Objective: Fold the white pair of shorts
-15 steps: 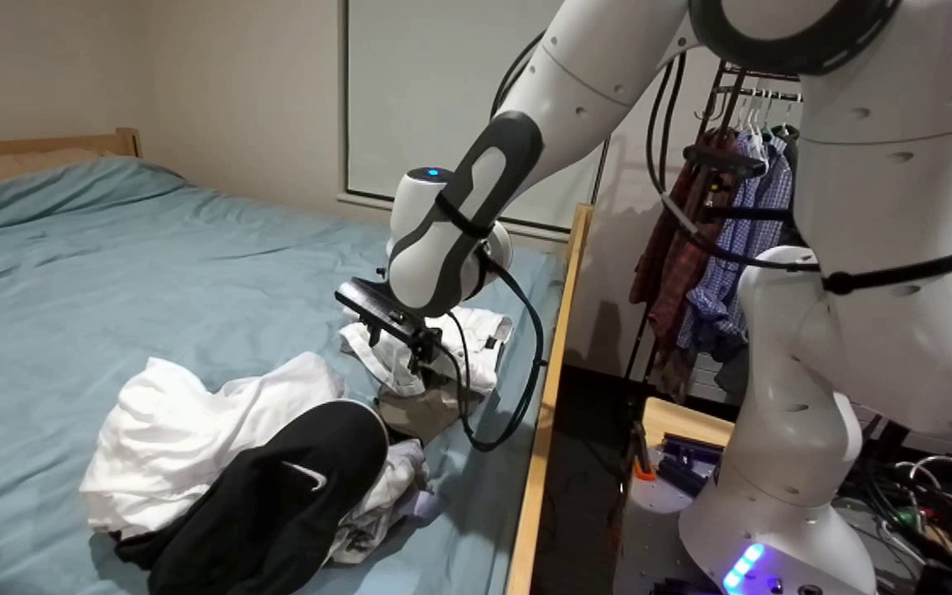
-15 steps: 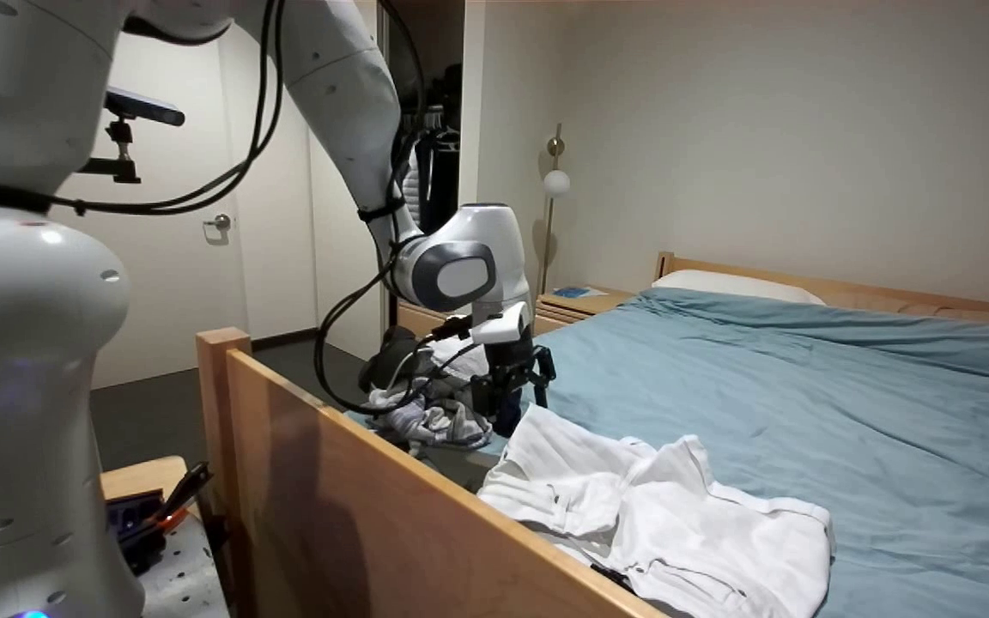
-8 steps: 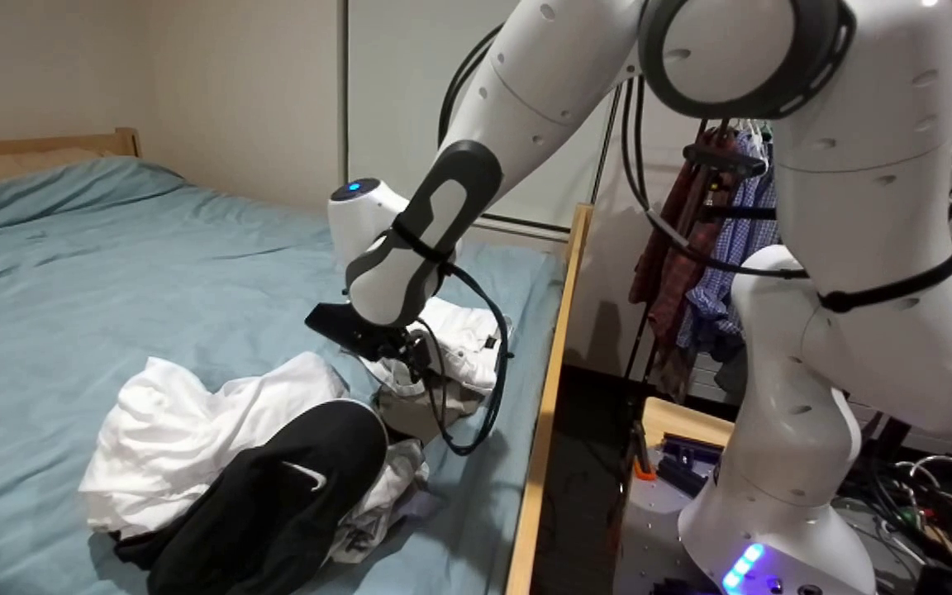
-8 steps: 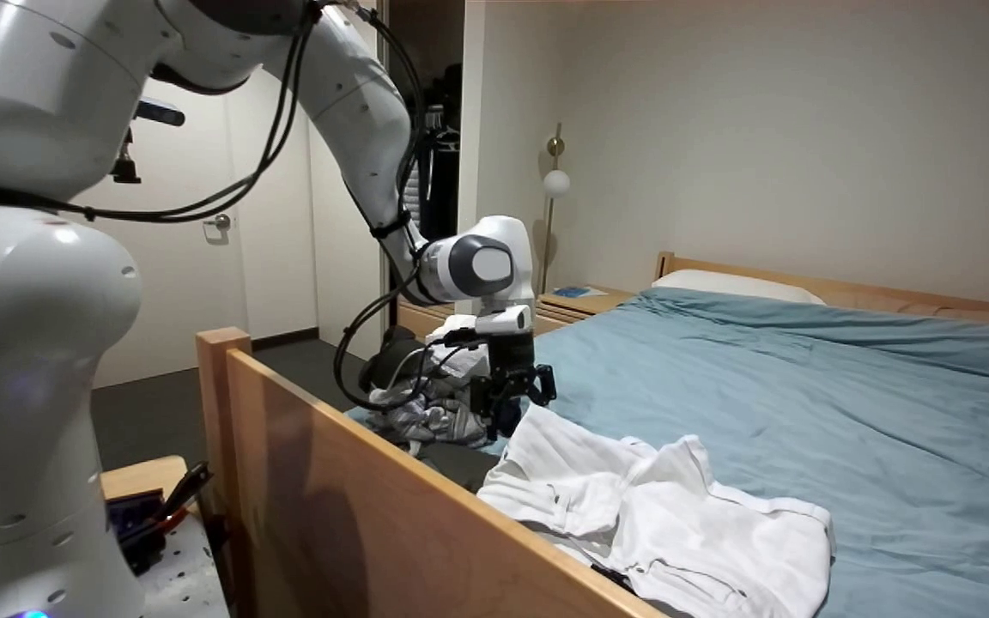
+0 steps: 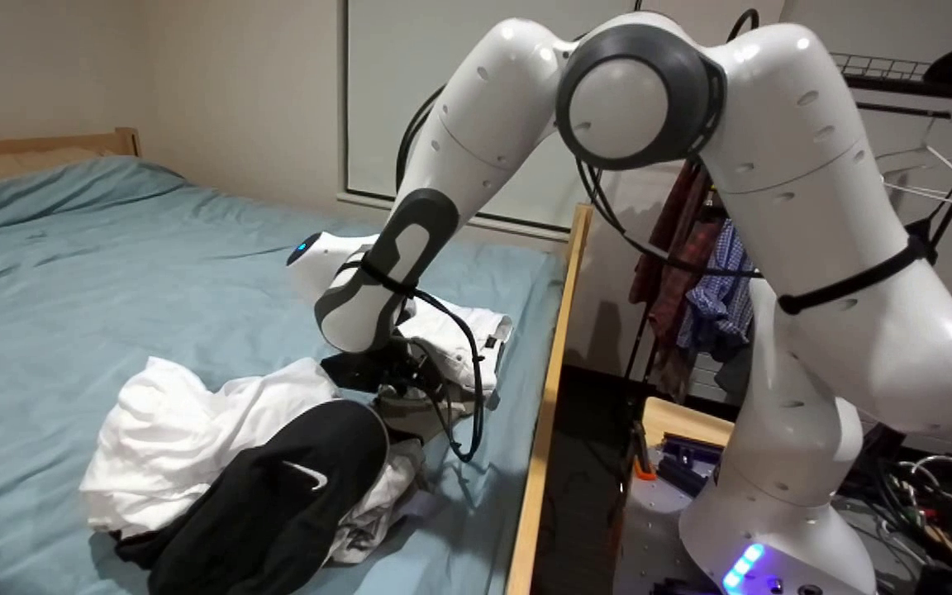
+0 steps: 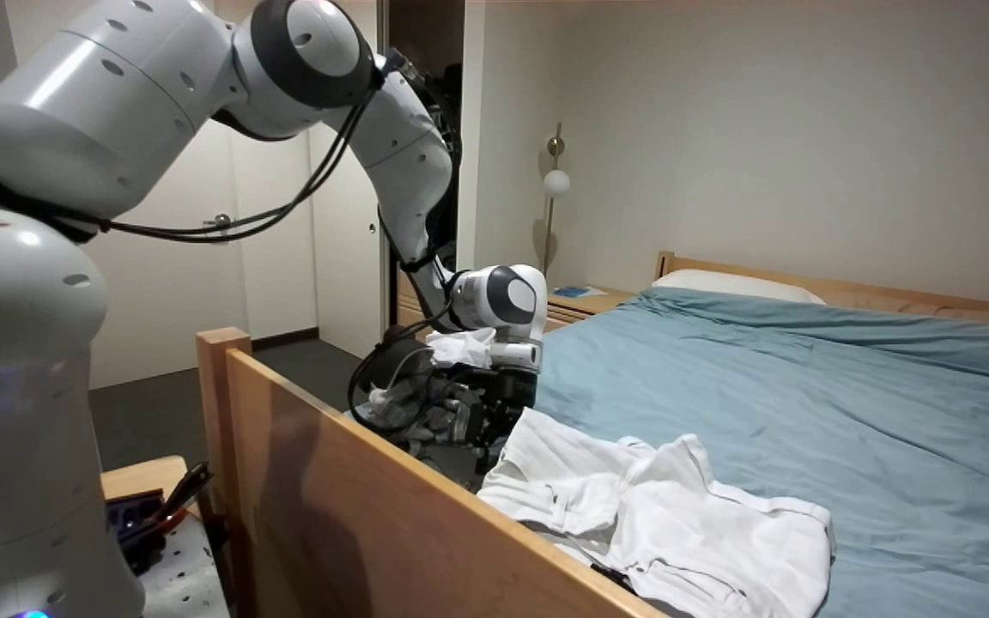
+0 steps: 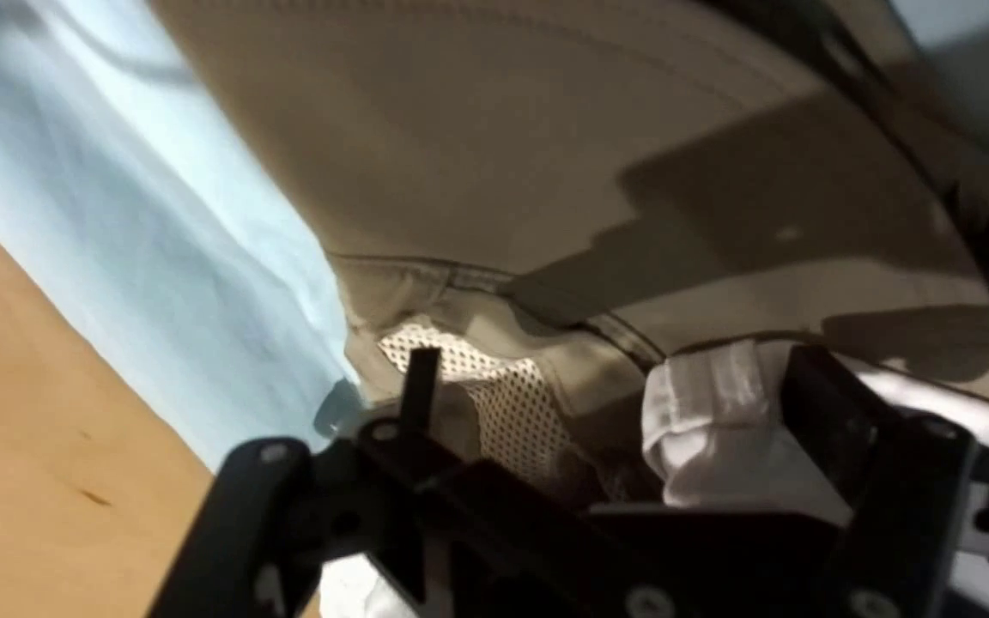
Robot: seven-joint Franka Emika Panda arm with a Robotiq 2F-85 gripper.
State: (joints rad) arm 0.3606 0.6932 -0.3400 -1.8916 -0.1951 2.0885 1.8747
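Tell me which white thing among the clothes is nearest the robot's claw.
The white shorts along the footboard, right beside the gripper; the rumpled white cloth lies farther off, against the swoosh-marked black item.

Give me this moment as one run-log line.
claw: open | white shorts: rumpled on bed, edge showing between fingers in wrist view | tan fabric item: partly under shorts | contact: unclear | fold: unfinished

place: home bedroom | shown by: bed, pillow, nightstand, globe lamp, hanging shirts
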